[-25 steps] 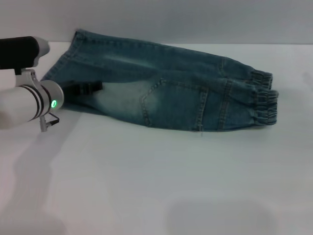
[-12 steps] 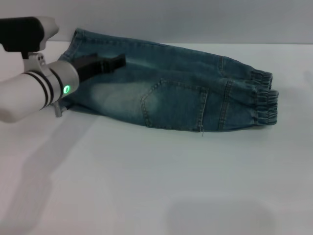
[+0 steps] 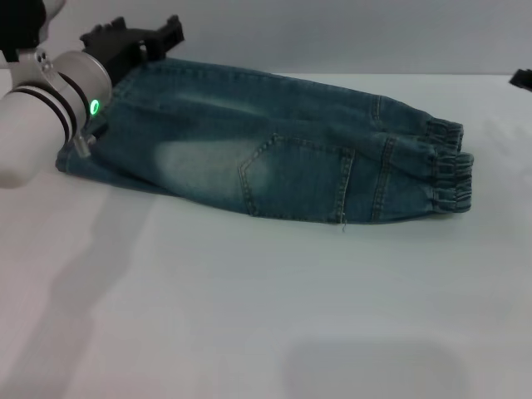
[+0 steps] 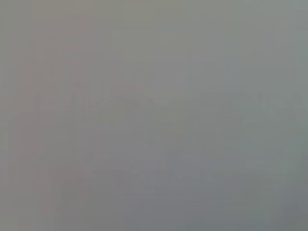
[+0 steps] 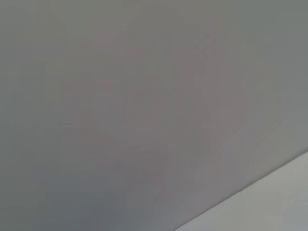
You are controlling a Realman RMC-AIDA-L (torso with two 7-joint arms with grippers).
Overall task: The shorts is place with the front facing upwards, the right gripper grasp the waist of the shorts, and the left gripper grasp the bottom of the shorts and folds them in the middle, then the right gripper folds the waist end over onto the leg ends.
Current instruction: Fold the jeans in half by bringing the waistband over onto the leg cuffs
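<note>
The shorts (image 3: 266, 154) lie already doubled lengthwise across the middle of the white counter (image 3: 266, 316), the waist (image 3: 449, 170) at centre right and the leg ends (image 3: 83, 145) at the left edge of the frame.

The risk now, as I judge it, sits with the second fold. If the waist is lifted by only the top layer, the stack could slide apart and the lengthwise fold open. A low drag over the denim could also bunch the legs.

The left gripper (image 3: 137, 37) hangs at upper left, raised above the far corner of the leg ends. It holds nothing, and it is wide open. Its white arm slants in from the left edge. Both wrist views show blank grey, the right one also a pale surface at lower right. A dark sliver at the right edge may be the right gripper (image 3: 524, 79), unreadable.
</note>
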